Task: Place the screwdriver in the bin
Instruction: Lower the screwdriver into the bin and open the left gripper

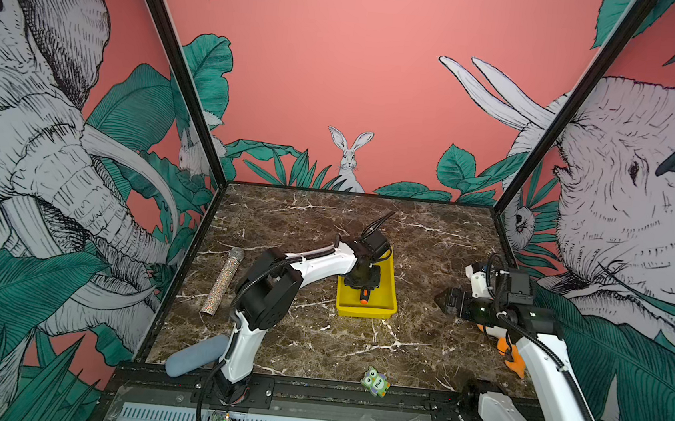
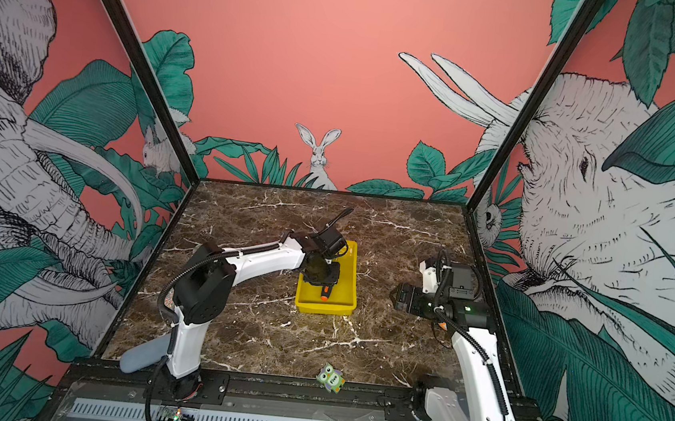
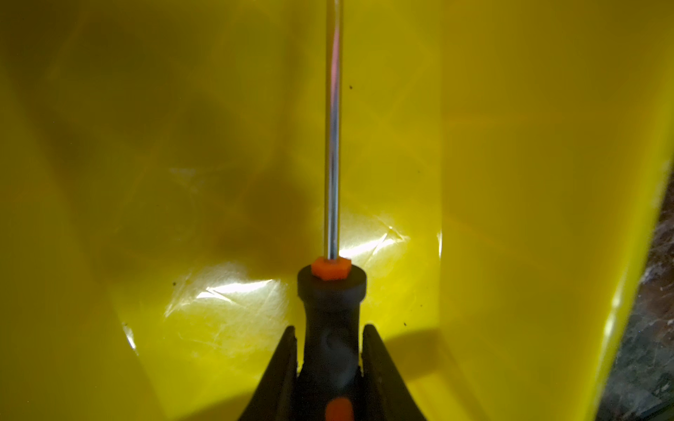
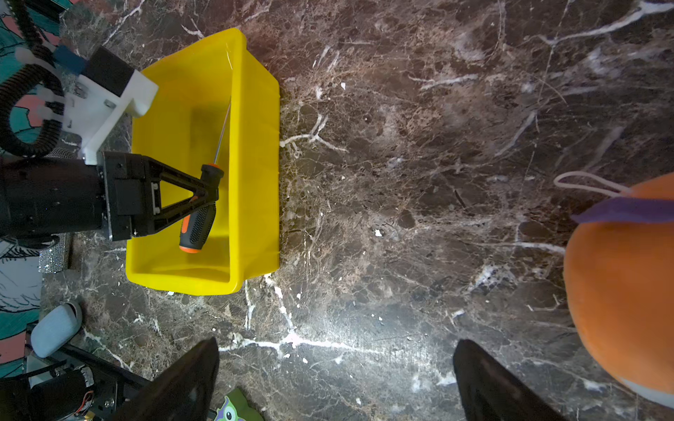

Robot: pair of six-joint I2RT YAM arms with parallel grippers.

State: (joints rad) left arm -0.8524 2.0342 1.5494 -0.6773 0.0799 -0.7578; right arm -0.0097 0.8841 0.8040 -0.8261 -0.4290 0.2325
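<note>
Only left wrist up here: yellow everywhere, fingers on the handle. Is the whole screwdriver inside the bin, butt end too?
Observer: Yes. In the right wrist view the screwdriver sits lengthwise inside the bin walls, orange butt end included.
Operator: Is the tip jammed against the end wall?
Observer: No. The tip stops short of the end wall, close to one long side wall.
Operator: Is the right arm in the way?
Observer: No. The right gripper is apart from the bin, open and empty, with an orange plush toy beside it.
</note>
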